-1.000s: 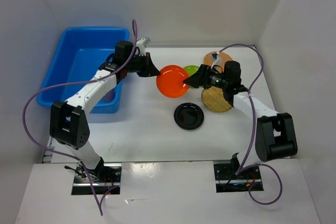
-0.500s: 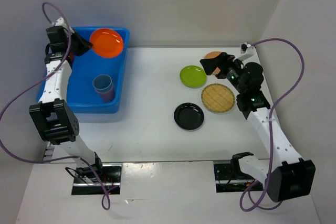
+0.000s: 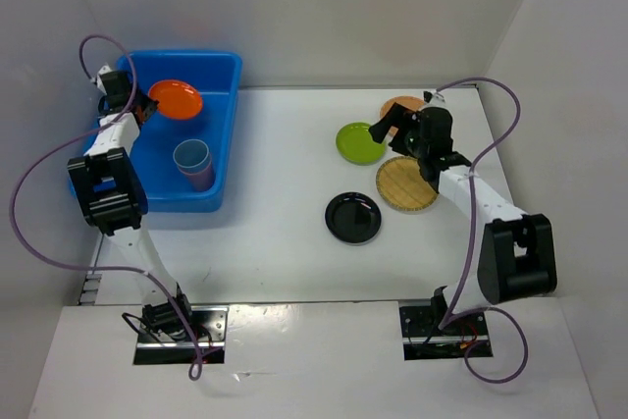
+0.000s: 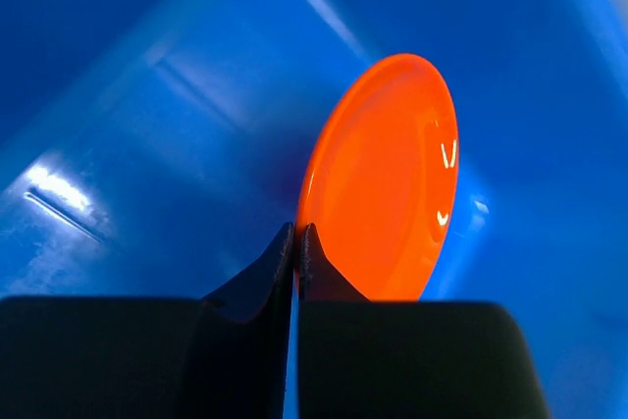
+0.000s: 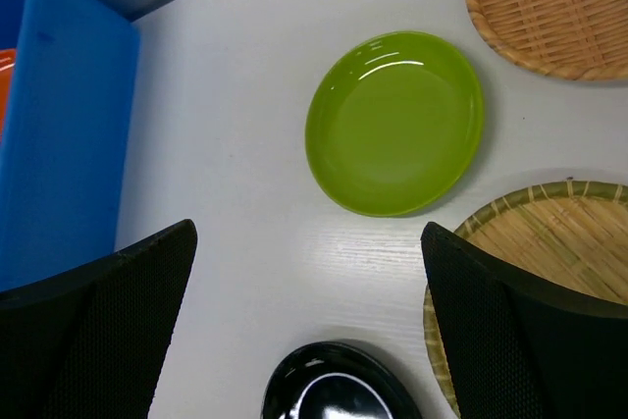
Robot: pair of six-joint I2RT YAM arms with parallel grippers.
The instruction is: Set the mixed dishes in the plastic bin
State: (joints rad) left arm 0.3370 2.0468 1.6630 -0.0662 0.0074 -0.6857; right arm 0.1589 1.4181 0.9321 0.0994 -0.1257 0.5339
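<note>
The left pincer (image 4: pixel 296 233) is clamped on the rim of the orange plate (image 4: pixel 388 179) and holds it tilted inside the bin (image 3: pixel 228 134), in the far part. A blue cup (image 3: pixel 191 158) stands upright in the bin, nearer. The right pincer (image 5: pixel 306 242) hangs wide open above the green plate (image 5: pixel 394 123) on the tabletop (image 3: pixel 285 169), gripping nothing. The black plate (image 3: pixel 353 217) lies nearer. The bamboo discs (image 3: pixel 406 183) lie to the right, one far and one near.

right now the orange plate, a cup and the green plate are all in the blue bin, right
Not the green plate: the top view shows it on the table, outside the blue bin. The orange plate and cup are inside.
</note>
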